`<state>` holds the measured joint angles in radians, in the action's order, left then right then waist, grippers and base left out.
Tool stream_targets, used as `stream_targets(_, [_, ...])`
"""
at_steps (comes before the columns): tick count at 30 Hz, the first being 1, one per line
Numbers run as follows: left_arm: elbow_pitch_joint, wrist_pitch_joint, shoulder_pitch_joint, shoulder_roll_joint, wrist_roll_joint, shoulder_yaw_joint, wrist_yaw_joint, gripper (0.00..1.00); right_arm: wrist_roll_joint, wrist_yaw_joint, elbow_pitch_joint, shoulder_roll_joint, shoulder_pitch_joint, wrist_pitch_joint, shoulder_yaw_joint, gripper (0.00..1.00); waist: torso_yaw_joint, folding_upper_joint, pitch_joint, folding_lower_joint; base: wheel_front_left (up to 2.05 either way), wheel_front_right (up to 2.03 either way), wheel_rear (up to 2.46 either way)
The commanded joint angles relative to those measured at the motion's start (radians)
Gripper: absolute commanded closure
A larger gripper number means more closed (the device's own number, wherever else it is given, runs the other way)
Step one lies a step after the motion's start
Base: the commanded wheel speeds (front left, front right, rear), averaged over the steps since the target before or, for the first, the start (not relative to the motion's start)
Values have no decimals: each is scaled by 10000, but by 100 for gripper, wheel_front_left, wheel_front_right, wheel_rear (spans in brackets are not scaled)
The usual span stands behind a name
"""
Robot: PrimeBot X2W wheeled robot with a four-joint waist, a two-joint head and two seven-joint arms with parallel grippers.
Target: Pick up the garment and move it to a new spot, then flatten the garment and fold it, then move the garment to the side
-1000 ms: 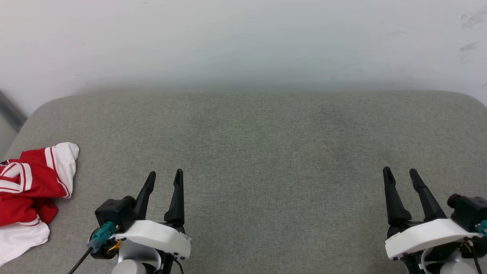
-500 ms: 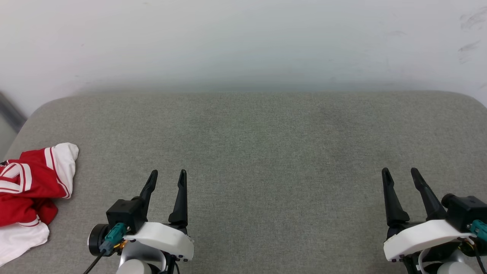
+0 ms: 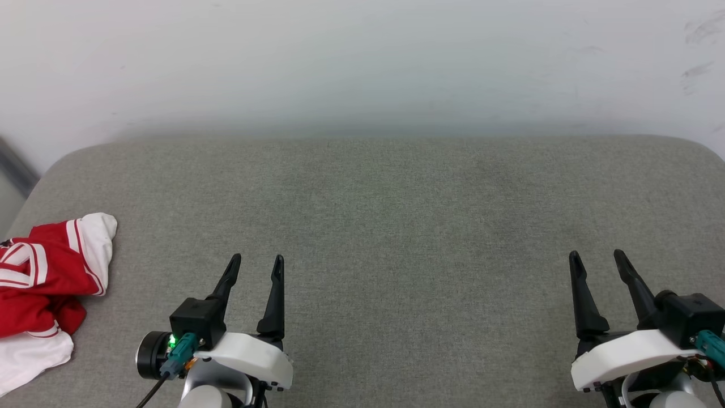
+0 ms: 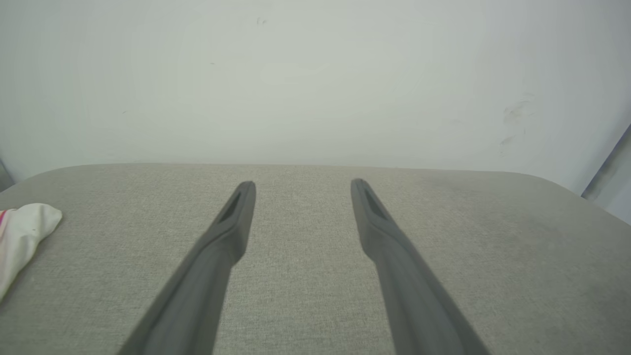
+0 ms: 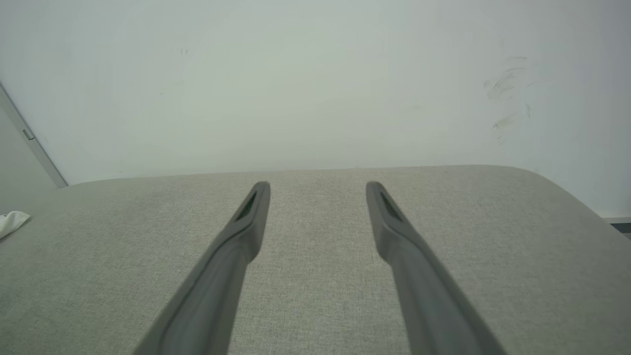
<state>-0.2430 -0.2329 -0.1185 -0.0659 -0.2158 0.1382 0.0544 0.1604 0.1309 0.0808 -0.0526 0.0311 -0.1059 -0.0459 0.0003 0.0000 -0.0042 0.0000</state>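
The garment (image 3: 39, 277) is cut off by the left edge of the head view, so its full extent cannot be judged. It lies crumpled in red and white folds with striped trim, and any lettering is too bunched to make out. In the left wrist view the garment (image 4: 22, 236) appears as a white sleeve end at the left edge; in the right wrist view it is a small white scrap (image 5: 12, 221) at the far left. It rests at the left end of the grey fabric-covered bench (image 3: 396, 215), which stands against a pale wall (image 3: 362, 62). The left end effector (image 3: 256, 259) hovers with its fingers spread, near the garment but clear of it, the garment off to its left. The right end effector (image 3: 596, 255), likewise spread and holding nothing, is well apart from it at the bench's right end.
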Motion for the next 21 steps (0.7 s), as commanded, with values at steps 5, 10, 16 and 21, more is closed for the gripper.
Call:
stream_targets(5, [-108, -151, -179, 21, 342, -20, 36, 0, -311, -3, -14, 33, -55, -104, -7, 0, 19, 0, 1, 0, 0, 0, 0])
stream_targets(10, [-218, -243, -231, 56, 579, -54, 39, 0, -612, -3, 2, 35, -62, -167, 3, 0, 66, 0, -4, 0, 0, 0, 0])
stream_targets(16, [-360, -350, -329, 91, 768, -114, 47, 0, -962, -3, -145, 37, -122, -160, 75, 0, 382, 0, 13, 0, 0, 0, 0])
stream_targets(21, [-460, -328, -340, 118, 516, -227, -24, 0, -871, -3, -351, 34, -132, -15, 126, 0, 989, 0, 43, 0, 0, 0, 0])
